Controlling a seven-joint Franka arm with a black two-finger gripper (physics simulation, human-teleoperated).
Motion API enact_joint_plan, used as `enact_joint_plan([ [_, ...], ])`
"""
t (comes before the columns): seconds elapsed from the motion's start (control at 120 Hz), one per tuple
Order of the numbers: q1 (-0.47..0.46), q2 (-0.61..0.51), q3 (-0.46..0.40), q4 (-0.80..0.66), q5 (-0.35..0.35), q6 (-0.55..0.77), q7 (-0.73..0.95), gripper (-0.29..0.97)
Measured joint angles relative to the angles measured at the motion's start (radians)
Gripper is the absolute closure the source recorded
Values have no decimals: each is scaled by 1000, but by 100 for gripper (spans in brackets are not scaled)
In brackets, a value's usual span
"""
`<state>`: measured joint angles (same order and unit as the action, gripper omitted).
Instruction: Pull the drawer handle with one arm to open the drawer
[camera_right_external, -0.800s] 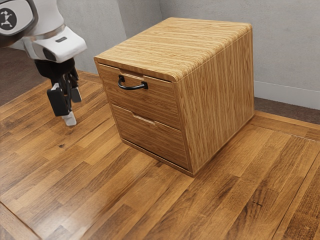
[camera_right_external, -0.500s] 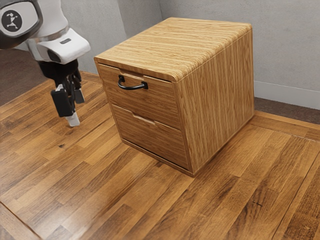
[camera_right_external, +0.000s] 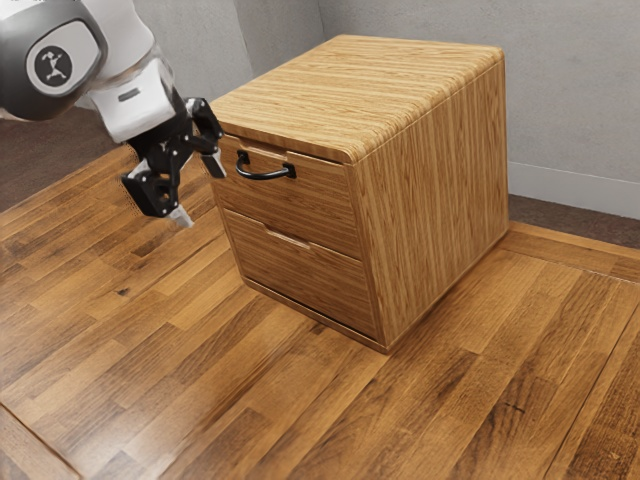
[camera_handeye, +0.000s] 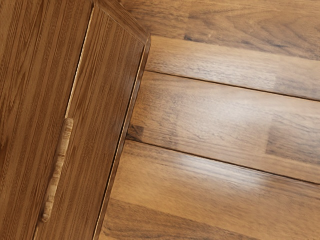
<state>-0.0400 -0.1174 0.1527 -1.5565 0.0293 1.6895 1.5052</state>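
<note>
Jaws apart, apparently empty: the gripper (camera_right_external: 200, 195) hangs tilted at the upper left of the exterior view, just beside the cabinet's (camera_right_external: 430, 190) front corner. The black handle (camera_right_external: 265, 171) sits centre-left on the closed top drawer (camera_right_external: 300, 205). Risk: a finger clips that corner, or closes short of the handle.

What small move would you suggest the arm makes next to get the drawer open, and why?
Probably ease the gripper toward the exterior view's right, until its fingers straddle the black handle on the top drawer. The gripper is open and hangs beside the cabinet front's left edge, short of the handle, and the drawer looks shut.
</note>
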Motion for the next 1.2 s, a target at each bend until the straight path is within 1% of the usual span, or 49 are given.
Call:
enact_joint_plan([
  [0.133, 0, 27, 0, 5, -39, 83, 132, 24],
  [0.217, 6, 32, 0, 5, -76, 134, 209, 30],
  [0.342, 25, 41, 0, 8, -107, 186, 308, 37],
  [0.508, 58, 90, -2, 42, -127, 224, 413, 41],
  [0.733, 68, 121, -2, 45, -143, 251, 517, 43],
  [0.883, 71, 146, -2, 41, -166, 261, 567, 45],
  [1.05, 76, 123, -4, -5, -178, 279, 610, 57],
  [1.2, 66, 26, 9, -111, -183, 300, 638, 69],
])
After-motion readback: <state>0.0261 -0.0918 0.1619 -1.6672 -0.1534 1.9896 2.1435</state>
